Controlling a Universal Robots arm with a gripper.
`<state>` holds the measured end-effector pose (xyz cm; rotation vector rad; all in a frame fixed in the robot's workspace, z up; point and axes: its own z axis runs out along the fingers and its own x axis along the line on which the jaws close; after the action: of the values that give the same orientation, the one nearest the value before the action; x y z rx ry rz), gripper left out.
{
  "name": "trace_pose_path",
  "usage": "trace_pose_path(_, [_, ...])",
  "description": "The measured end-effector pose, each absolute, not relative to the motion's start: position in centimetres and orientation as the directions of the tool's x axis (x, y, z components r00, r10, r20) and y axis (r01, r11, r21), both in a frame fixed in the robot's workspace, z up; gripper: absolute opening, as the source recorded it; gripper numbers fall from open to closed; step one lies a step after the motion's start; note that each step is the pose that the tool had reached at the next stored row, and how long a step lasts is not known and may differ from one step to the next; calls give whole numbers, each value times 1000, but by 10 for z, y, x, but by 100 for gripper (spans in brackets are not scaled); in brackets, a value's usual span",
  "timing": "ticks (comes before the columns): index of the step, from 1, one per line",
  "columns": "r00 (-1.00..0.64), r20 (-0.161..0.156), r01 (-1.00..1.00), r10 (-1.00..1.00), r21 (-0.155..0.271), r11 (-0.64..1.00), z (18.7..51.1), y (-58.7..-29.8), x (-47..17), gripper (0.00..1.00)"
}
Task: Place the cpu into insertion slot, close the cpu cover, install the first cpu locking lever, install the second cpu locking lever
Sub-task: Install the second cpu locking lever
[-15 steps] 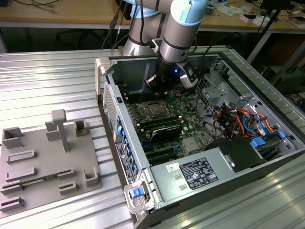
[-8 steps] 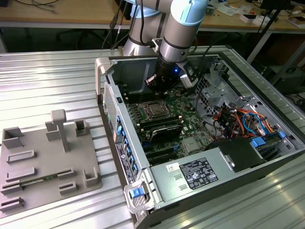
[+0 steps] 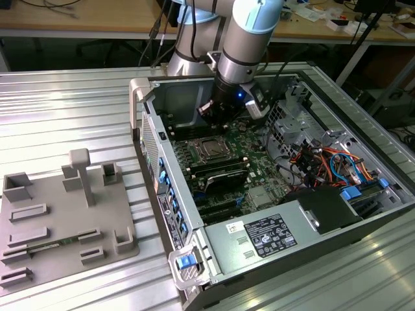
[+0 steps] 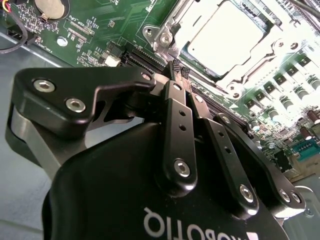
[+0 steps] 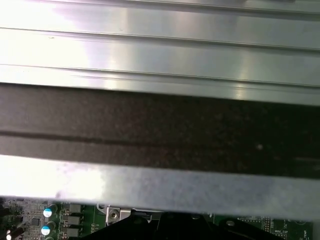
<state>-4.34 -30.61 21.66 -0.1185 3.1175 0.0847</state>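
The ribbed metal table (image 3: 71,103) carries an open computer case (image 3: 214,259) lying on its side, with a grey moulded fixture tray (image 3: 61,220) close beside it toward the exterior view's left. Inside the case, the green motherboard (image 3: 256,146) fills the floor, with a power supply unit (image 3: 269,234) at the near end and bundled orange and blue cables (image 3: 324,162) toward the exterior view's right.

The robot arm (image 3: 243,39) descends into the case from above. In the exterior view the gripper (image 3: 217,115) hangs just above the board, close beside the insertion slot (image 3: 209,148); finger detail is not resolvable there.

The second wrist view supplies that detail. The gripper (image 4: 176,70) has its two black fingers (image 4: 177,127) drawn together, tips meeting with no gap, and nothing is visibly held between them. The tips sit at the edge of the insertion slot (image 4: 165,37), by its corner screw. The cpu (image 4: 227,37) lies flat in the slot, its pale metal top strongly lit. The cpu cover (image 4: 272,50) lies down around the chip, framing it.

The first wrist view shows the case wall (image 5: 160,135) as a dark band between bright metal strips, with a thin strip of motherboard (image 5: 60,220) beneath.
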Motion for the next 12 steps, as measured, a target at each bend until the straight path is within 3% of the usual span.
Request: trace_pose_path(12, [-997,-23,-76,-75,53,996,217,-309,-43,11])
